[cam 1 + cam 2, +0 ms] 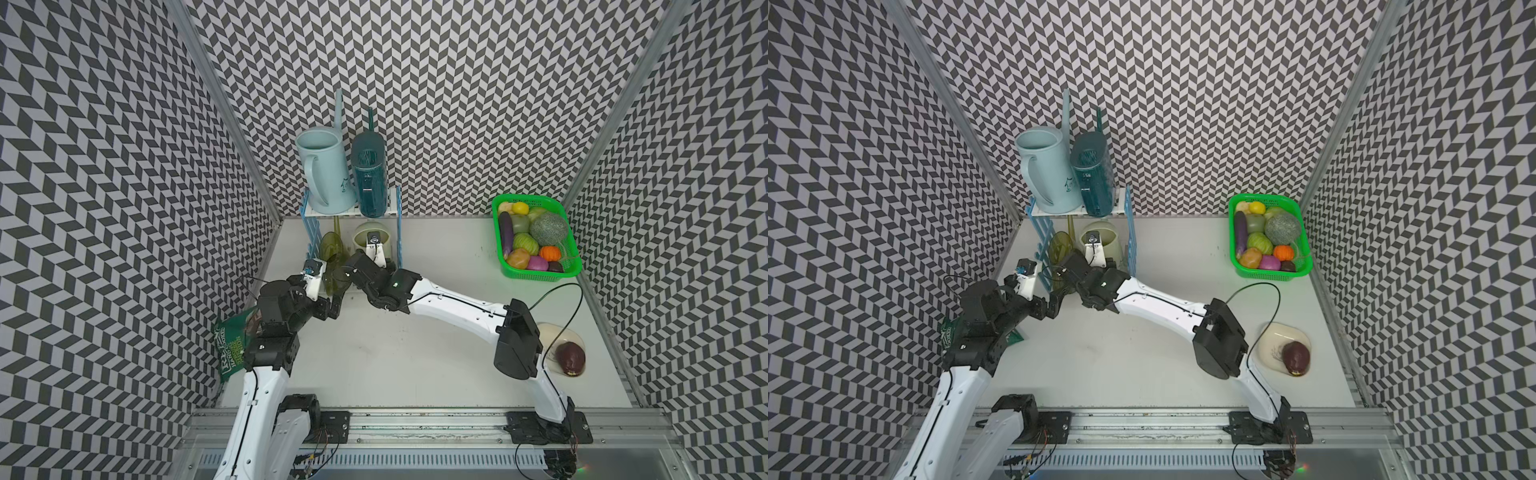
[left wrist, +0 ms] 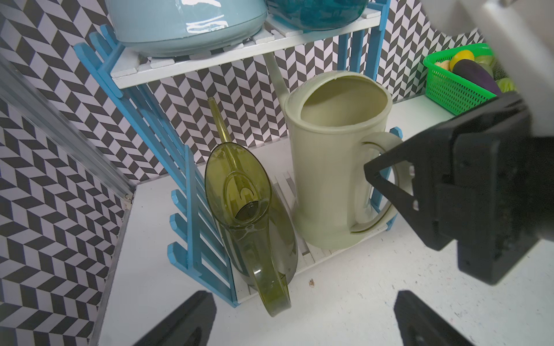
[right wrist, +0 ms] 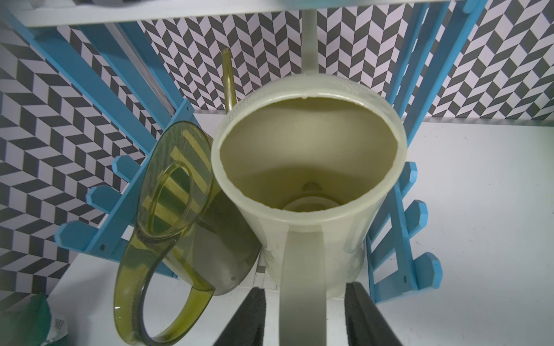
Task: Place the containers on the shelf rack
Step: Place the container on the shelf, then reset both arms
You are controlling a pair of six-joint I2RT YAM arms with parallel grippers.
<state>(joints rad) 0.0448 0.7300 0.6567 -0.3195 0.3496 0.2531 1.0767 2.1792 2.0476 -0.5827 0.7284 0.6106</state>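
Handle on cream plastic long-spouted watering can [image 3: 308, 179] looks the best hold: light, stiff, slick shell; right jaws released astride it, left jaws spread empty

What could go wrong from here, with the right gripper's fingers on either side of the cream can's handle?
1. The right gripper is open and straddles the handle of the cream can. Backing out off-line could hook the handle and drag the can off its shelf.
2. The olive-green can leans tilted against the rack, with its handle past the front edge. A nudge from the open left gripper nearby might tip it out.
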